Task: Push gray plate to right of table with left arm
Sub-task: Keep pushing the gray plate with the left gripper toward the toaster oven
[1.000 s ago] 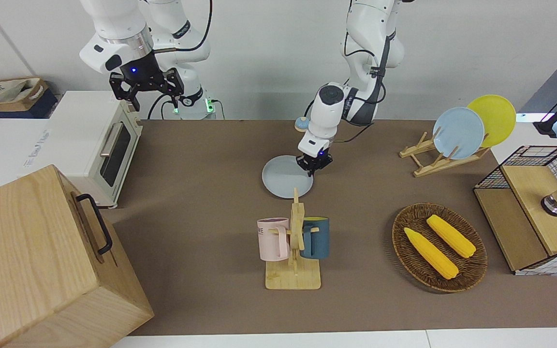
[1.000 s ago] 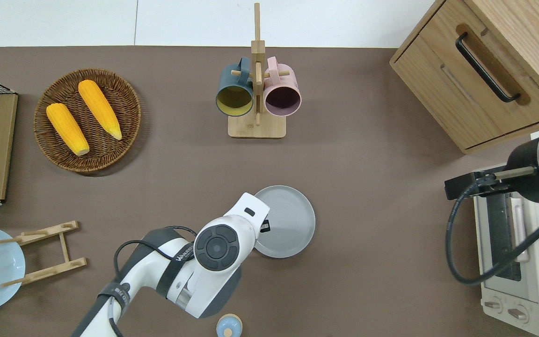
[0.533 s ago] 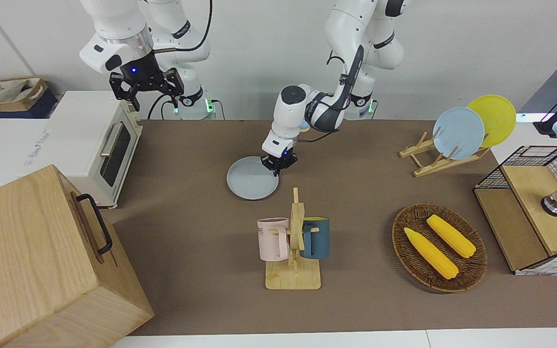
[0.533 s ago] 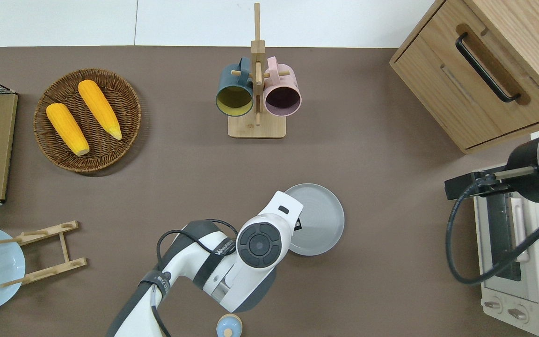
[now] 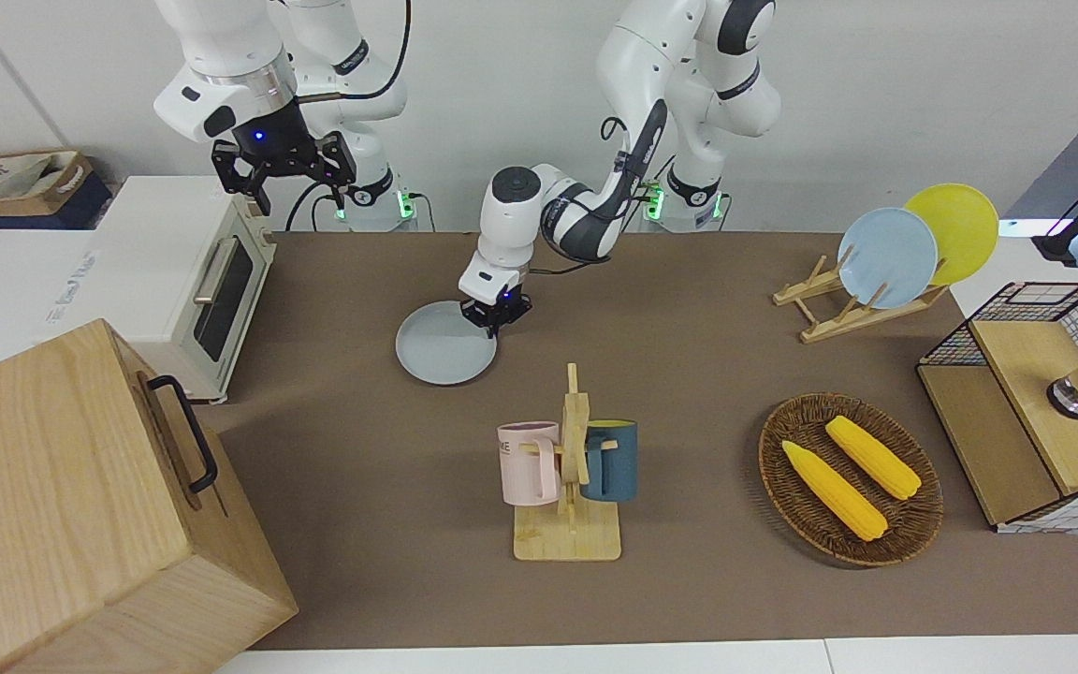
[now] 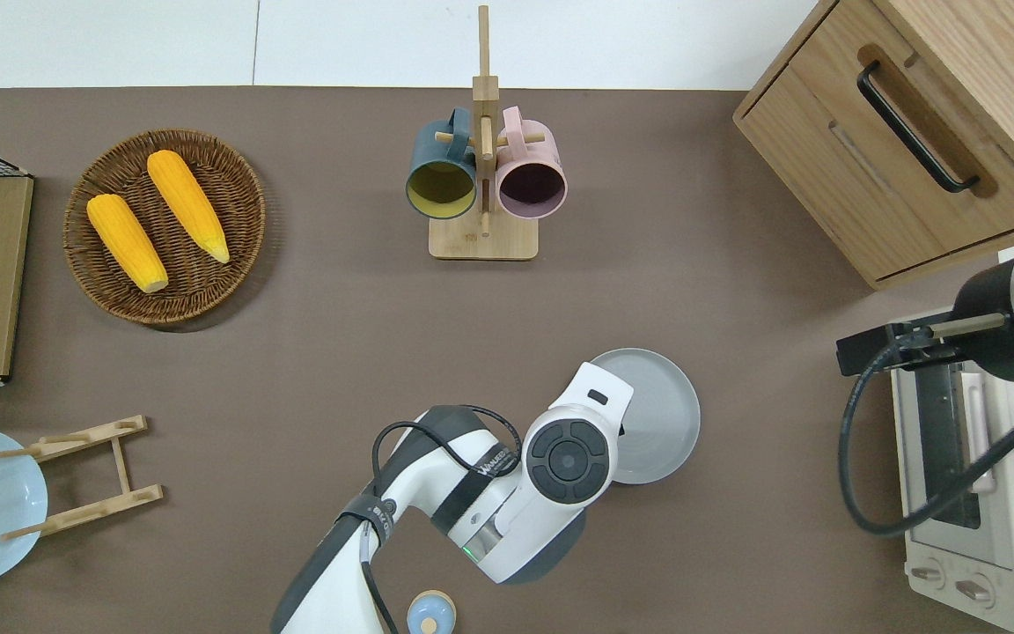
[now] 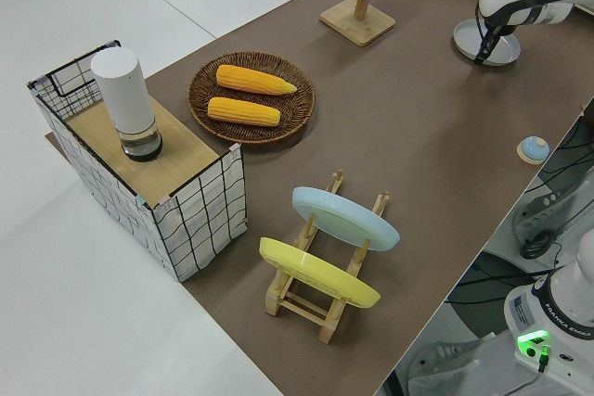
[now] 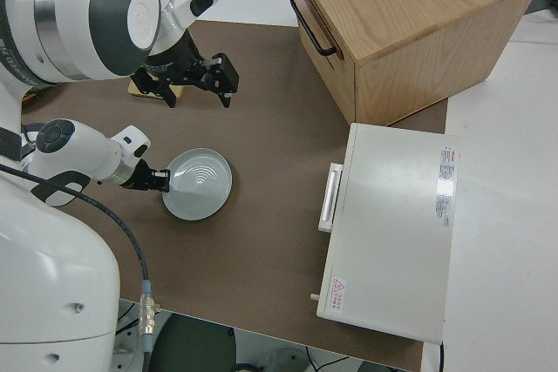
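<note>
The gray plate [image 5: 445, 354] [image 6: 655, 414] lies flat on the brown table [image 5: 707, 374], about midway between the mug rack and the toaster oven. My left gripper [image 5: 494, 318] [image 8: 161, 179] is down at table height, against the plate's rim on the side toward the left arm's end. In the overhead view the white wrist [image 6: 570, 456] hides the gripper and covers part of the plate. The side views show the plate too [image 7: 487, 44] [image 8: 199, 183]. My right gripper [image 5: 283, 174] is parked and open.
A mug rack [image 5: 569, 473] with a pink and a dark blue mug stands farther from the robots. A toaster oven [image 5: 193, 271] and a wooden box [image 5: 80, 496] fill the right arm's end. A corn basket [image 5: 850, 477] and a plate rack [image 5: 876, 271] are at the other end.
The left gripper has swept toward the right arm's end of the table, and the gray plate has slid along with it toward the oven. The right arm has not moved.
</note>
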Motion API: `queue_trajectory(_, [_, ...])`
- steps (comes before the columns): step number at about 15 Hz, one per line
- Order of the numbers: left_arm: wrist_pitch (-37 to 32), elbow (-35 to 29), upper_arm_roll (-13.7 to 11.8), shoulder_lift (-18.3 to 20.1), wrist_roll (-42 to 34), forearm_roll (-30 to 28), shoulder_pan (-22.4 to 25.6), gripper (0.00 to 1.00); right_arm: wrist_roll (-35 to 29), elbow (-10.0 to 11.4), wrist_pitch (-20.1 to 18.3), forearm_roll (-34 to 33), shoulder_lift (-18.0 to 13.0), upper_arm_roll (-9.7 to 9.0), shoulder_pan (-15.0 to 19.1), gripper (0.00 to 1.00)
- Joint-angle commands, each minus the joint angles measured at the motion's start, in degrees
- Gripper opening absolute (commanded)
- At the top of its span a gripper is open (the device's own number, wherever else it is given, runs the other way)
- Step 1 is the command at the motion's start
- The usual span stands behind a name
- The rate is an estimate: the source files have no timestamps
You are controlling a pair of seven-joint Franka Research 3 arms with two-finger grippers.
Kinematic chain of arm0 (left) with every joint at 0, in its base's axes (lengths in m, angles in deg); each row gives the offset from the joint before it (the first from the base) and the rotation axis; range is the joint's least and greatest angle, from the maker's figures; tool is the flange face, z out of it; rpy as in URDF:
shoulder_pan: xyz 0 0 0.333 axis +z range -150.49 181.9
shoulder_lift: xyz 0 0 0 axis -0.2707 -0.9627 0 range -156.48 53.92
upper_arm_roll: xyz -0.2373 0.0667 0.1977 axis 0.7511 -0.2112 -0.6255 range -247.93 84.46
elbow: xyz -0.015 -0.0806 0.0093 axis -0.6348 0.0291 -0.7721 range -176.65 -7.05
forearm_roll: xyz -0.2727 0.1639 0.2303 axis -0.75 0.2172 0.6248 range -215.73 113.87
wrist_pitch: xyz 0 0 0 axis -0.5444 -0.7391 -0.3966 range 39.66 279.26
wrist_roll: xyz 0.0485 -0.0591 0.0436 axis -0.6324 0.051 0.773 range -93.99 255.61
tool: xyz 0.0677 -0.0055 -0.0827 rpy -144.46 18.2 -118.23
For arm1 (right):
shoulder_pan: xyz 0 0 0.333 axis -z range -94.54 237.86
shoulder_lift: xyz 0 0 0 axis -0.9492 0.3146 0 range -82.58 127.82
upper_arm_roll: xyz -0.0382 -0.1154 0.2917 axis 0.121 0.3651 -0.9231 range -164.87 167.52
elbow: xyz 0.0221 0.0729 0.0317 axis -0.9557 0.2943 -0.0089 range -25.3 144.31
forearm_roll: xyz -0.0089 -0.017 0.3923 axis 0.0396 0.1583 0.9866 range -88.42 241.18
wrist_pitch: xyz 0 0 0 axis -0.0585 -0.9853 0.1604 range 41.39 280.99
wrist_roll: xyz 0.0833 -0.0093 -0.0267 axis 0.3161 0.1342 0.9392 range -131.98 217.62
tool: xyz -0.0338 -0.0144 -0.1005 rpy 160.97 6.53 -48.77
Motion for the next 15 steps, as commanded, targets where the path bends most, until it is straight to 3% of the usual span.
queue_trajectory(1, [-1.56, 2.87, -0.38, -4.26, 1.9, 0.13, -2.8, 0.0, 0.06, -0.05, -0.69, 0.46, -0.43, -0.32, 0.62, 0.983])
queue_trajectory(5, [-1.56, 4.71, -0.3, -4.7, 2.68, 0.12, -3.24, 0.02, 0.15, -0.05, -0.69, 0.46, -0.43, -0.32, 0.62, 0.983])
queue_trajectory(7, [-1.56, 4.8, -0.38, -4.79, 2.69, 0.13, -3.24, 0.13, 0.06, 0.03, -0.69, 0.46, -0.43, -0.32, 0.62, 0.983])
queue_trajectory(8, [-1.56, 4.89, -0.38, -4.7, 2.69, 0.21, -3.24, 0.24, 0.15, 0.03, -0.69, 0.46, -0.43, -0.32, 0.62, 0.983])
queue_trajectory(9, [-1.56, 4.8, -0.38, -4.7, 2.6, 0.21, -3.24, 0.45, 0.15, 0.03, -0.69, 0.46, -0.43, -0.32, 0.62, 0.983])
queue_trajectory(10, [-1.65, 4.8, -0.56, -4.53, 2.6, 0.56, -3.24, 0.76, 0.15, -0.05, -0.69, 0.46, -0.43, -0.32, 0.62, 0.983])
queue_trajectory(11, [-1.82, 4.8, -0.73, -4.44, 2.6, 1.17, -3.15, 0.9, 0.06, -0.05, -0.69, 0.46, -0.43, -0.32, 0.62, 0.983])
queue_trajectory(15, [-4.98, 4.8, -1.0, -2.77, 2.07, 1.44, -2.27, 0.93, 0.15, 0.03, -0.69, 0.46, -0.43, -0.32, 0.62, 0.983])
